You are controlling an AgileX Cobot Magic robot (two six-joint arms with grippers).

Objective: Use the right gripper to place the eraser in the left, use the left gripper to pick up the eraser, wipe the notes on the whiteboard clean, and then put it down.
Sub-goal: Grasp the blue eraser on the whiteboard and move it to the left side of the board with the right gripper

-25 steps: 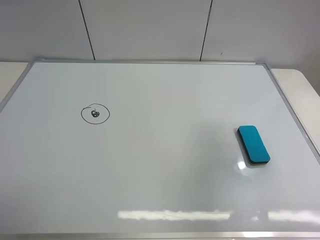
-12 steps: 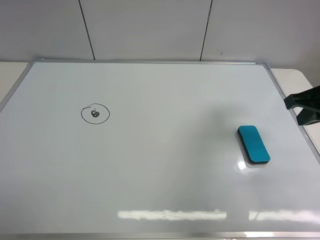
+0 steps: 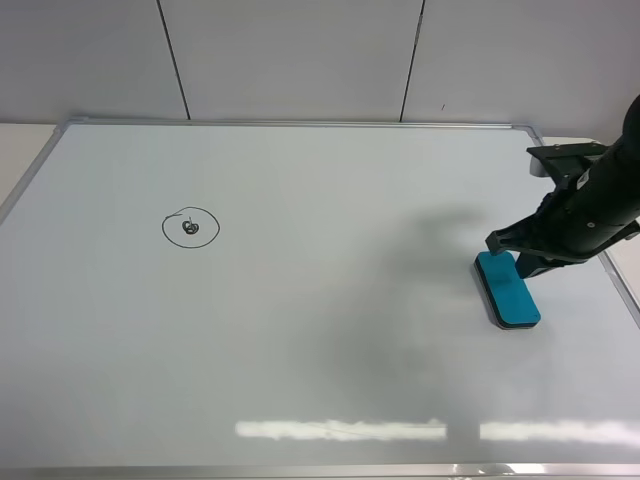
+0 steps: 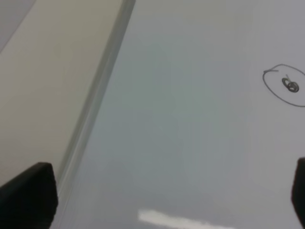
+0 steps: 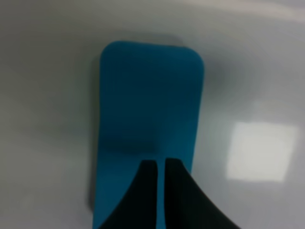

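A teal eraser (image 3: pixel 510 292) lies flat on the right part of the whiteboard (image 3: pixel 320 330). My right gripper (image 3: pixel 518 258) is low over the eraser's far end, its fingers pressed almost together. In the right wrist view the eraser (image 5: pixel 147 105) fills the middle, and the gripper (image 5: pixel 160 164) shows only a thin slit between its fingers. A small black circled scribble (image 3: pixel 190 226) sits on the left part of the board. My left gripper (image 4: pixel 171 195) is open and empty over the board's left side, with the scribble (image 4: pixel 287 85) ahead of it. The left gripper is out of the exterior view.
The whiteboard's metal frame (image 3: pixel 585 215) runs close by the right arm. In the left wrist view the frame (image 4: pixel 102 86) borders a beige tabletop (image 4: pixel 43 71). A tiled wall (image 3: pixel 300 60) stands behind the board.
My right arm has come in from the right edge and moved left and down over the eraser's far end. The eraser and scribble have not moved.
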